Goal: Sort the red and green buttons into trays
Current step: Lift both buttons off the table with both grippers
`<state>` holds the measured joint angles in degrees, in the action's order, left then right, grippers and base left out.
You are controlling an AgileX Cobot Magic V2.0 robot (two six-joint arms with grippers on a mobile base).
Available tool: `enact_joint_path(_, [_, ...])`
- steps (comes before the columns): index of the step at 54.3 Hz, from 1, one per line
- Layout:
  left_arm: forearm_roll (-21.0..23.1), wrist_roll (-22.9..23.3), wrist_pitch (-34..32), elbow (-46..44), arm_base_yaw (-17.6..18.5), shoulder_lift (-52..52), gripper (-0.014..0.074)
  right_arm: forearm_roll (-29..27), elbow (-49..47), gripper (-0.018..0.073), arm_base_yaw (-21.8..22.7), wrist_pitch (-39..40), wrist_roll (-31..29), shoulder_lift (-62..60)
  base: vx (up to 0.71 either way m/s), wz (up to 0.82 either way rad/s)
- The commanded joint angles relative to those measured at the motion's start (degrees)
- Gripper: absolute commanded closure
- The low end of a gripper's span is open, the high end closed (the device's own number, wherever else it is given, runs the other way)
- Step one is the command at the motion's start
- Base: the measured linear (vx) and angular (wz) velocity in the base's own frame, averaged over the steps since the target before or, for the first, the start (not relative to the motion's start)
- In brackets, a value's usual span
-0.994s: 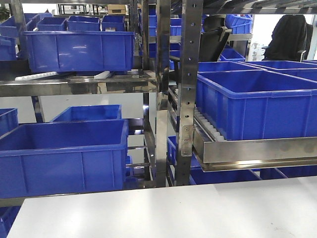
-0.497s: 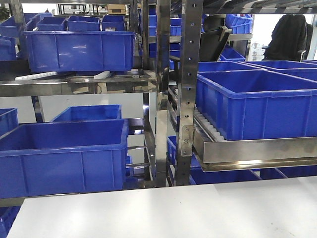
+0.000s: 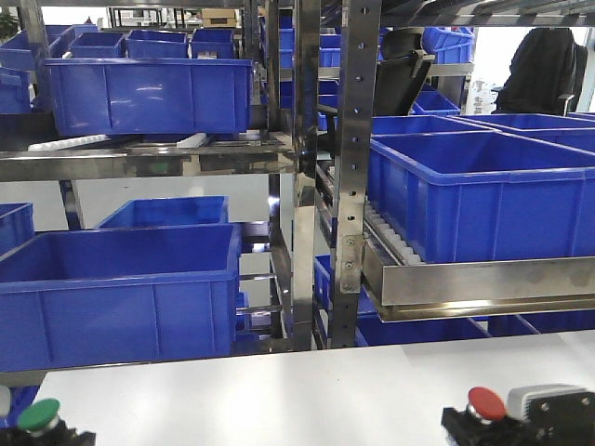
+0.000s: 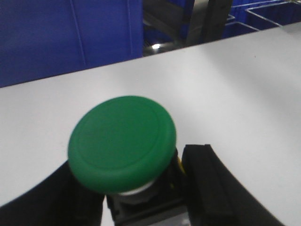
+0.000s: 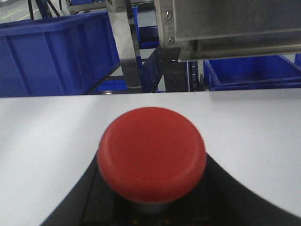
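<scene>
A white tabletop (image 3: pixel 307 390) fronts steel racking (image 3: pixel 353 186) loaded with blue crates (image 3: pixel 121 297). At the front view's lower left, the left gripper (image 4: pixel 136 207) pinches the green button (image 4: pixel 122 141). At lower right, the right gripper (image 5: pixel 153 207) pinches the red button (image 5: pixel 153 153). Open white surface runs between them to its far edge, just before the racks.
</scene>
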<state>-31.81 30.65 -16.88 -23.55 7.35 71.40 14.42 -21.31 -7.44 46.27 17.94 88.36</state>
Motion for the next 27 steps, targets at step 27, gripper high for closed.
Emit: enact_joint_path(27, [5.39, 4.10, 29.78, -2.24, 12.30, -27.29, 0.0596, 7.66, -1.46, 0.0570, 0.04, -43.74, 10.16, -48.51, 0.00, 0.00])
